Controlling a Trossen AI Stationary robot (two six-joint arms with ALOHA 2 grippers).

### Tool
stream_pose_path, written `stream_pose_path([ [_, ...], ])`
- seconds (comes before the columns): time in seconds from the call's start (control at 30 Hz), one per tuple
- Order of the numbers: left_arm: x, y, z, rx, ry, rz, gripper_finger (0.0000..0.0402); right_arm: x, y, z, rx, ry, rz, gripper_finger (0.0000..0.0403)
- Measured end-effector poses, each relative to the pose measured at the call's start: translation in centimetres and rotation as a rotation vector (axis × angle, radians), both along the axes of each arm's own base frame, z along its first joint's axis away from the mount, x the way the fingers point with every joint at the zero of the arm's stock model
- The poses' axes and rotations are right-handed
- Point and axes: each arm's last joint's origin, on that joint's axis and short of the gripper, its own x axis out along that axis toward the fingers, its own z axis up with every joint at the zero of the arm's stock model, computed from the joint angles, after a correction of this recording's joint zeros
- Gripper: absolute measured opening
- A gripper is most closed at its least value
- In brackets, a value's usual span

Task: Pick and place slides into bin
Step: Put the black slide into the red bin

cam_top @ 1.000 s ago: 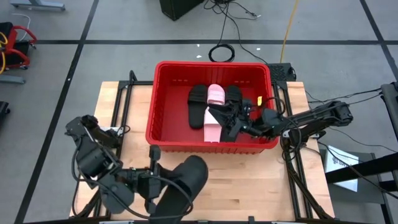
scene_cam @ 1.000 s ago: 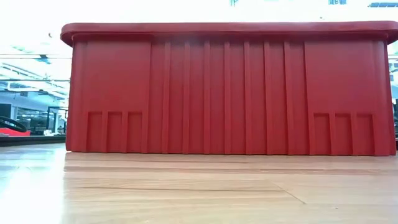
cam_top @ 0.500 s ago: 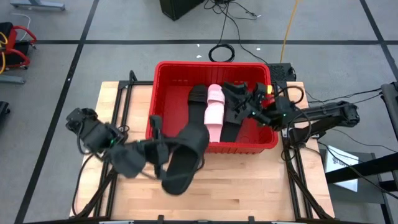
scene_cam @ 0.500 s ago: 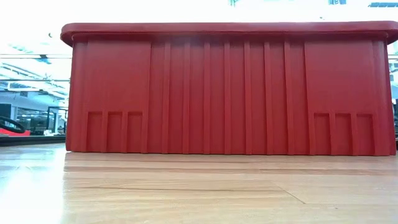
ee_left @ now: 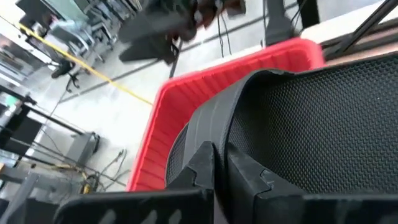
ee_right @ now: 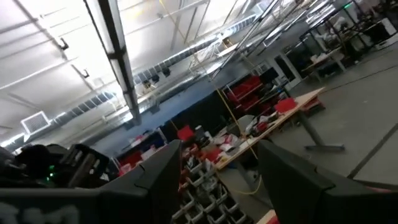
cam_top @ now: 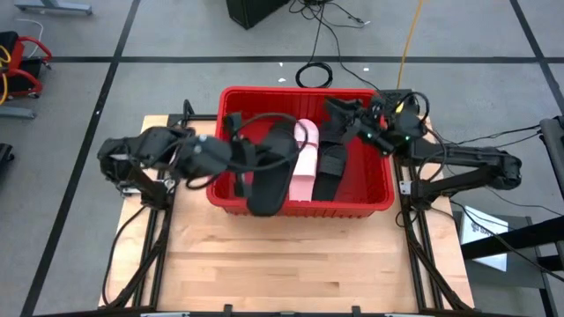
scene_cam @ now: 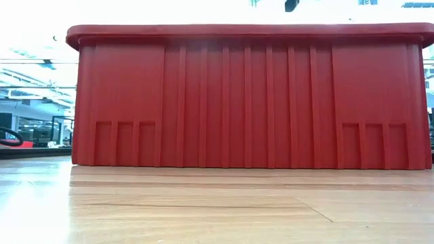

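The red bin (cam_top: pixel 379 189) stands at the table's far middle; its ribbed near wall (scene_cam: pixel 251 102) fills the low view. One light pink slide (cam_top: pixel 304 158) and black slides (cam_top: pixel 332 163) lie inside it. My left gripper (cam_top: pixel 240 154) reaches in from the left and is shut on another black slide (cam_top: pixel 271 172) above the bin's near left part. My right gripper (cam_top: pixel 342 110) is open and empty above the bin's far right corner; in its wrist view (ee_right: pixel 217 180) it looks up into the room. My left gripper pinches the black slide between its two fingers (ee_left: pixel 202 165), at the wide strap (ee_left: pixel 217 118) beside the textured footbed (ee_left: pixel 323 118). The fingers come level from the table's left. The slide is lifted clear, tilted, one end over the bin's near wall (cam_top: pixel 260 207).
Bare wooden table (cam_top: pixel 291 264) lies in front of the bin. Cables (cam_top: pixel 313 75) lie on the floor beyond the table. The right arm (cam_top: pixel 458 163) stretches along the bin's right side.
My left gripper has gone up from the table's near edge toward the far edge with the black slide, which now hangs over the bin. My right gripper has risen slightly above the bin and gone toward its far right corner.
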Motion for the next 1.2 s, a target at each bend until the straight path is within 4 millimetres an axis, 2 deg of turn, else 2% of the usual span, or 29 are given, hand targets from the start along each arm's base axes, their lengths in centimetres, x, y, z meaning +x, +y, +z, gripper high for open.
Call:
stream_pose_path([
  [0.3,2.1,4.7,-2.4,-0.021,0.098,0.025,0.0005,-1.7,-3.1,0.5,-0.031,-0.005,0.024,0.0201],
  [0.5,3.9,6.3,-5.8,-0.066,0.168,0.019,0.0018,-2.1,-4.4,0.2,0.007,-0.002,0.059,0.0201],
  [0.67,4.9,7.1,-8.4,-0.042,0.233,-0.015,0.0004,-2.3,-4.8,0.1,0.026,0.001,0.051,0.0201],
  [0.9,5.3,9.0,-12.7,-0.104,0.336,-0.04,0.0021,-2.3,-4.8,0.1,0.058,-0.016,0.061,0.0201],
  [1.07,5.2,10.5,-14.5,-0.093,0.332,-0.032,0.0012,-2.3,-4.8,0.1,0.081,-0.028,0.069,0.0201],
  [1.2,4.8,11.6,-14.9,-0.103,0.248,-0.05,0.0005,-2.2,-4.8,0.1,0.096,-0.036,0.077,0.0201],
])
